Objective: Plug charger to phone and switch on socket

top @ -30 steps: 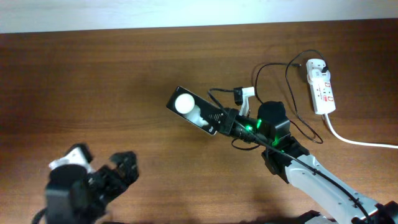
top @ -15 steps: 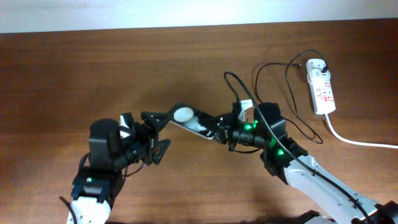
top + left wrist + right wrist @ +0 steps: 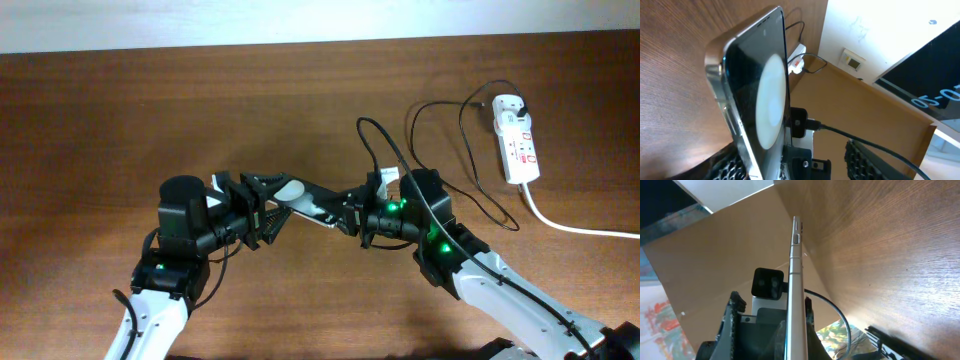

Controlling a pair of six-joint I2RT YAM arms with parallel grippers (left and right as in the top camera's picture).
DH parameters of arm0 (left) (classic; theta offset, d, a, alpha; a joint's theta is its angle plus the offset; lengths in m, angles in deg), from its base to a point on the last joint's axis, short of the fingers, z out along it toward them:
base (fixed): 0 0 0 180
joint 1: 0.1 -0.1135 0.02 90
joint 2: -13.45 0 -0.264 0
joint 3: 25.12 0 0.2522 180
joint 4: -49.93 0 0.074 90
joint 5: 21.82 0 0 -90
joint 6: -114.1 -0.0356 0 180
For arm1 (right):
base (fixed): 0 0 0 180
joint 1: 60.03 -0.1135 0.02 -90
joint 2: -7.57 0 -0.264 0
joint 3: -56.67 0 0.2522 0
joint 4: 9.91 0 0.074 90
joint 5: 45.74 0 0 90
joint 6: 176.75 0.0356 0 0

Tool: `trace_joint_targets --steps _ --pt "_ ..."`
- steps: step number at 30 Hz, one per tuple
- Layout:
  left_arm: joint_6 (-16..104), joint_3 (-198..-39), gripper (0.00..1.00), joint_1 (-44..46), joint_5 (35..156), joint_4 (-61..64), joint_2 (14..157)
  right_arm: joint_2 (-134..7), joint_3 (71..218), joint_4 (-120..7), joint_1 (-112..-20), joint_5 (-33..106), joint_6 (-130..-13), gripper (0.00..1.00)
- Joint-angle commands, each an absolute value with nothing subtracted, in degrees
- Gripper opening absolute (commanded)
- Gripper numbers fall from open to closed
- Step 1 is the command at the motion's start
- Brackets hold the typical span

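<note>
**Pale characters on a dark panel**

In the left wrist view, a dark panel (image 3: 925, 60) at about two o'clock carries slanted pale blue characters near its lower edge. They look like "05-0", with a last stroke cut by the frame. The small white wall box (image 3: 852, 59) at one o'clock has a display too small to read. Overhead, the red markings on the socket (image 3: 517, 138) at two o'clock are illegible. The phone (image 3: 760, 100) screen shows a white disc with a pale patch beside it.

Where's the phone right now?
In the overhead view the phone is at centre frame, bridging the left gripper and right gripper, well left of the socket at far right.
</note>
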State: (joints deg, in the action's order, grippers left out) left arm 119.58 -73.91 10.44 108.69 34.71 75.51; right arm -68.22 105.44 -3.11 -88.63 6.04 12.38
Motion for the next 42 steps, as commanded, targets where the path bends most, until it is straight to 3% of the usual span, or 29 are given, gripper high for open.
trace_joint_targets --steps 1,4,10,20,22,27,29,34,37,38,42 --pt "120.9 -74.0 0.63 12.6 107.4 34.8 75.9 -67.0 106.2 -2.2 -89.7 6.1 15.5 0.04" --pt "121.0 -74.0 0.59 14.3 105.2 34.1 75.9 -67.0 106.2 -2.2 -90.9 6.4 17.3 0.04" --pt "120.9 -74.0 0.27 14.3 101.5 33.5 75.9 -67.0 106.2 -2.2 -90.9 5.0 17.3 0.04" --pt "120.9 -74.0 0.27 14.3 98.0 31.6 77.6 -67.0 106.2 -0.7 -90.9 4.3 17.3 0.04" --pt "120.9 -74.0 0.22 14.8 99.5 33.8 77.6 -67.0 106.2 -0.7 -90.9 4.8 17.3 0.04" --pt "120.9 -74.0 0.21 15.7 101.7 37.1 77.6 -67.0 106.2 -0.7 -90.9 6.8 17.3 0.04" --pt "120.9 -74.0 0.13 15.7 101.6 37.0 77.6 -67.0 106.2 -0.7 -90.9 6.8 17.3 0.04" --pt "120.9 -74.0 0.13 15.7 101.7 37.0 77.6 -67.0 106.2 -0.7 -90.9 8.6 17.3 0.04" --pt "120.9 -74.0 0.00 15.7 101.6 37.0 77.6 -67.0 106.2 -0.7 -90.9 8.9 17.3 0.04" --pt "120.9 -74.0 0.00 15.7 101.6 37.0 77.6 -67.0 106.2 -0.8 -90.9 8.9 17.3 0.07" --pt "115.2 -74.0 0.00 15.7 101.1 36.4 77.6 -67.1 106.2 -1.6 -90.9 9.0 17.1 0.38"
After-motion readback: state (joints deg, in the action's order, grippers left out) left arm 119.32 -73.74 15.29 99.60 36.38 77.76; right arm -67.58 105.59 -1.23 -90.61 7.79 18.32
